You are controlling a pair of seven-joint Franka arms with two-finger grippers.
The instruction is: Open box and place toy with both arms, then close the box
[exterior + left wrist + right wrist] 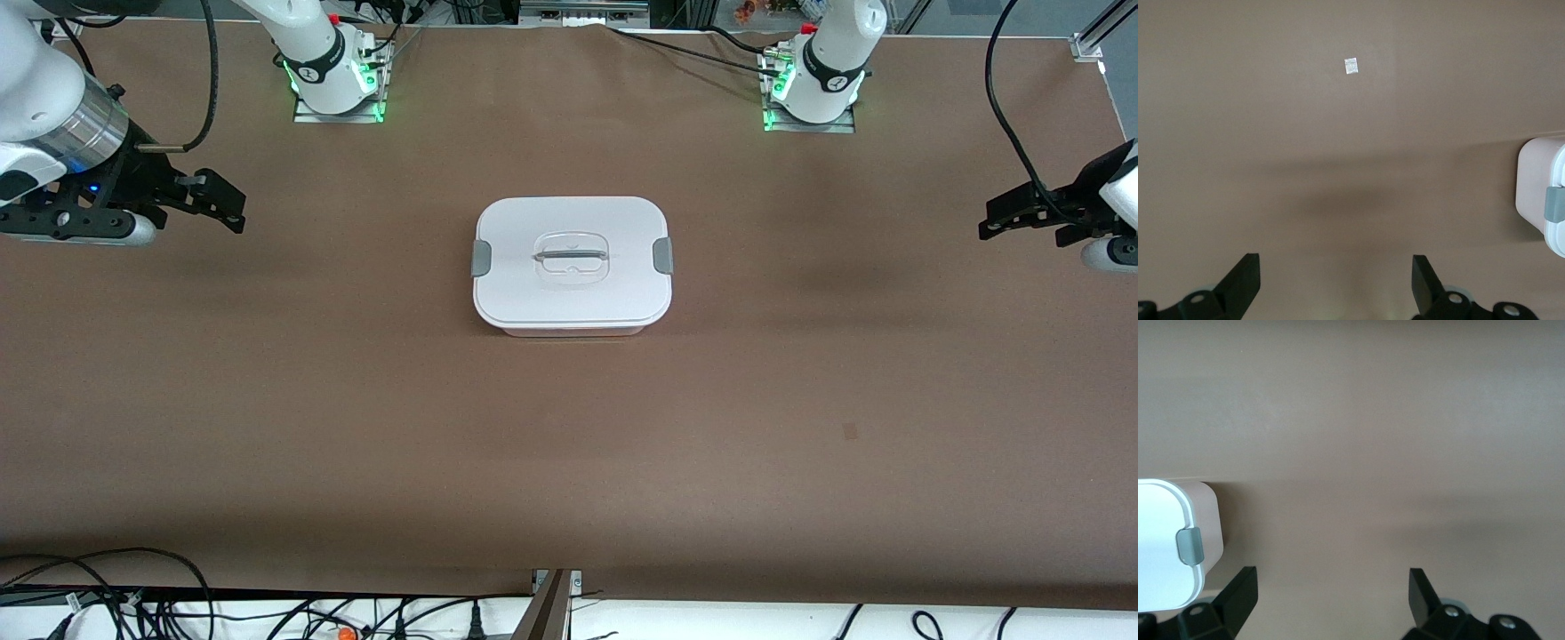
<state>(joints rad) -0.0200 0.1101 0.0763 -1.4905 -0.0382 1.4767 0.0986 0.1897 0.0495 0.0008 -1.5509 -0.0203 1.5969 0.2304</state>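
Note:
The box stands in the middle of the table with its white lid on, grey clips at both ends and the clear handle on top. The toy is not in view. My right gripper hangs open and empty over the table toward the right arm's end. My left gripper hangs open and empty over the left arm's end. The left wrist view shows the left gripper and the box's pink wall. The right wrist view shows the right gripper and the box's lid.
The brown table lies bare around the box. A small square mark lies on it nearer to the front camera, toward the left arm's end; a small pale patch also shows in the left wrist view. Cables run along the near edge.

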